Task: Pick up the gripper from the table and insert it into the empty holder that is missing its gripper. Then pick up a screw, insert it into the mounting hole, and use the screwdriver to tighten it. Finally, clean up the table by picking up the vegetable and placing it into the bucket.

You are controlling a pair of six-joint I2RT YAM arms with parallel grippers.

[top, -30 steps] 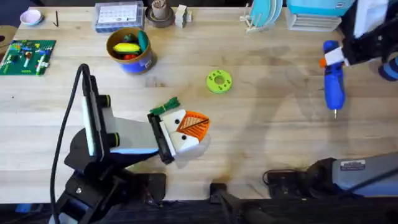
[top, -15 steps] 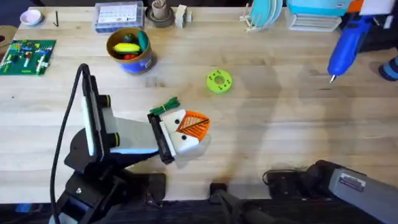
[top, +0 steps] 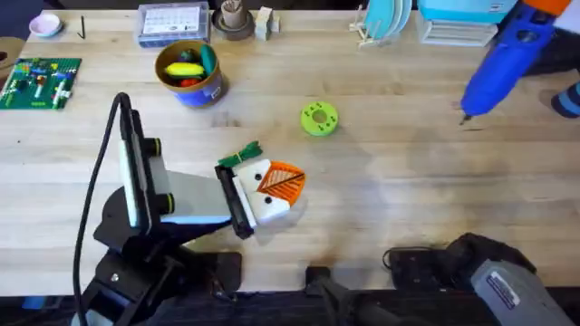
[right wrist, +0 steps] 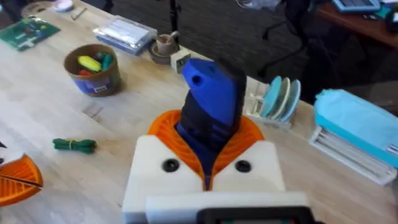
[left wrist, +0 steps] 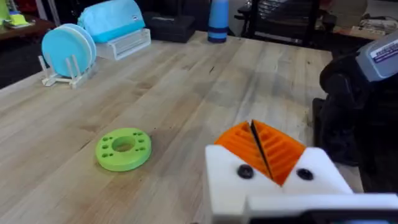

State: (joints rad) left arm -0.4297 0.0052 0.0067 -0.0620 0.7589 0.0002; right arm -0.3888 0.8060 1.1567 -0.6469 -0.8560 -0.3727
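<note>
My right gripper [top: 535, 11] is raised over the table's far right corner, shut on the blue screwdriver [top: 497, 62]. The tool hangs tilted, its bit pointing down toward the table's middle. In the right wrist view the screwdriver barrel [right wrist: 211, 106] sits clamped between the orange pads [right wrist: 163, 127]. My left gripper [top: 283, 186] rests low at the table's front middle, its orange pads pressed together with nothing between them. The green vegetable [top: 240, 154] lies just behind it. The blue bucket [top: 190, 74] with toy food stands at the back left. The gripper, holder, screw and mounting hole are in view on my left gripper.
A lime-green disc [top: 319, 119] lies mid-table. Along the far edge are a clear box [top: 174, 23], a plate rack [top: 385, 20] and a light-blue box [top: 458, 14]. A green circuit board [top: 41, 81] sits far left. A blue cylinder [top: 569, 100] stands at the right edge.
My right gripper has lifted the screwdriver and carried it toward the far right corner, tilting it from lying flat to slanted. The left arm has not moved.
</note>
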